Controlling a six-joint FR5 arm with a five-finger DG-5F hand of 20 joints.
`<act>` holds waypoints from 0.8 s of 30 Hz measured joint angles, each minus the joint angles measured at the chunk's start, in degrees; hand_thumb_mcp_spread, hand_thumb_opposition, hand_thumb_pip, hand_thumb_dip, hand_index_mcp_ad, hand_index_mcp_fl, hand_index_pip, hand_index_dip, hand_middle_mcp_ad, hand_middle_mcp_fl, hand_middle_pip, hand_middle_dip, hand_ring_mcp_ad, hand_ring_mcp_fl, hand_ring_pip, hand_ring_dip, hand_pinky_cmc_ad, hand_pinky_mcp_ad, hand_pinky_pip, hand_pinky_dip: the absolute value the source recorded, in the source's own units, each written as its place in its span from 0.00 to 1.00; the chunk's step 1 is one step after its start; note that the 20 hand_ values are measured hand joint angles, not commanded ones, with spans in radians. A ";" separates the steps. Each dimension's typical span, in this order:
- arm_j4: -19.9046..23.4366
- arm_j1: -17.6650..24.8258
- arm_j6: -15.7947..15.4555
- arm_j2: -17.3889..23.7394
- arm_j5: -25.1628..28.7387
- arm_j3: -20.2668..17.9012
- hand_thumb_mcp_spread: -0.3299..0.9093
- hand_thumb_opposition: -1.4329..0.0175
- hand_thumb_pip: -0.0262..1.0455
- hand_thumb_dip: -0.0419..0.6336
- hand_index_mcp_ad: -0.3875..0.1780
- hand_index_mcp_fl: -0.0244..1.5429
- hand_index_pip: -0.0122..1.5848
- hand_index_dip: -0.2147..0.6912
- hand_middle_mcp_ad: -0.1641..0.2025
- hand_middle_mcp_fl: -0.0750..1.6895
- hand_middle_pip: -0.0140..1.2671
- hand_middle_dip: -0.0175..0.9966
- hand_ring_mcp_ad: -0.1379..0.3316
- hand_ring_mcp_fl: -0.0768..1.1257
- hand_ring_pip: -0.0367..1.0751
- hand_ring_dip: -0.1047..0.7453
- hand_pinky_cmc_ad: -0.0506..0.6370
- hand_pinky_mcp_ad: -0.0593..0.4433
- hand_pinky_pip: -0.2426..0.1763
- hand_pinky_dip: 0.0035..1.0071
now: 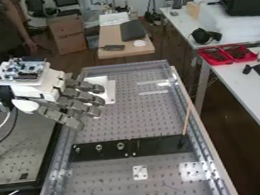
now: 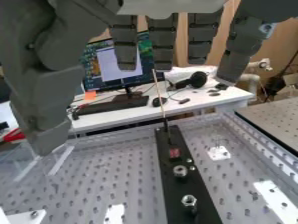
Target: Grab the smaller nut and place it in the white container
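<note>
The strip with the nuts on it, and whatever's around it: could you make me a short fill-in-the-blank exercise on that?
The nuts sit on a strip whose colour is ____.
In the high view, the thin stick rises near the strip's ____ end.
The hand, which is not shut but ____, holds nothing.

Missing words: black; right; open.
</note>
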 joint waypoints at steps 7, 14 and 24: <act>1.22 -1.72 -1.96 -0.57 -1.75 -0.61 0.54 0.45 0.53 0.25 0.53 0.07 0.26 0.19 0.74 0.08 0.12 0.19 0.71 0.06 0.16 0.15 0.61 0.74 0.34 0.52; 3.59 -5.19 -4.89 -3.37 -6.19 0.00 0.54 0.44 0.54 0.28 0.53 0.06 0.36 0.19 0.74 0.08 0.12 0.19 0.70 0.07 0.16 0.16 0.61 0.74 0.34 0.49; 4.28 -10.03 -7.79 -9.42 -12.06 2.58 0.57 0.43 0.54 0.30 0.50 0.06 0.55 0.19 0.74 0.09 0.12 0.19 0.70 0.06 0.14 0.17 0.61 0.74 0.34 0.46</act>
